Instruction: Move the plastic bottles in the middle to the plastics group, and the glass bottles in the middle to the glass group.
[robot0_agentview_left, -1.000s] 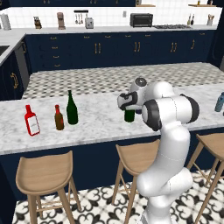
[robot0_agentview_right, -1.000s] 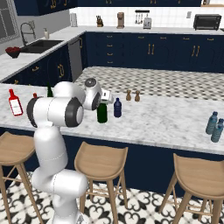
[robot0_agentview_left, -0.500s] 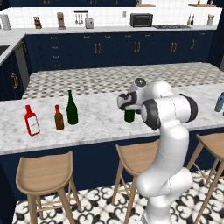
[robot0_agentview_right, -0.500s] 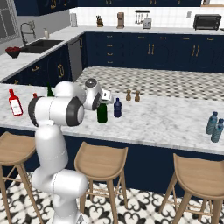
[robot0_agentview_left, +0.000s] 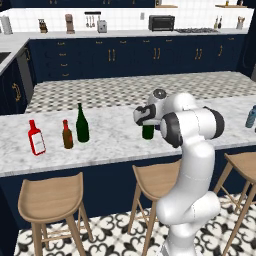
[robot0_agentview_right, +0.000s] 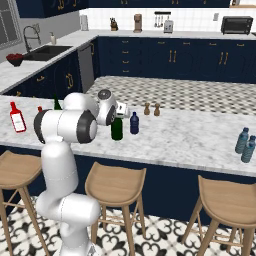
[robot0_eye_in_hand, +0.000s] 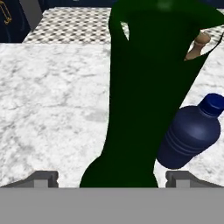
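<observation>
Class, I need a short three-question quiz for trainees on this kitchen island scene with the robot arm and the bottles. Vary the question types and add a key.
1. True or false: the tool has its jaws spread either side of the tall dark green glass bottle in the hand view.
2. Which bottle stands right beside that one? A) small dark navy-blue plastic bottle B) a yellow jug C) a white carton
3. Fill in: at the far left, the red flat-sided bottle with a white label stands beside a small ______ bottle with a red cap and a second tall green bottle.

Key: 1 true; 2 A; 3 brown
</observation>
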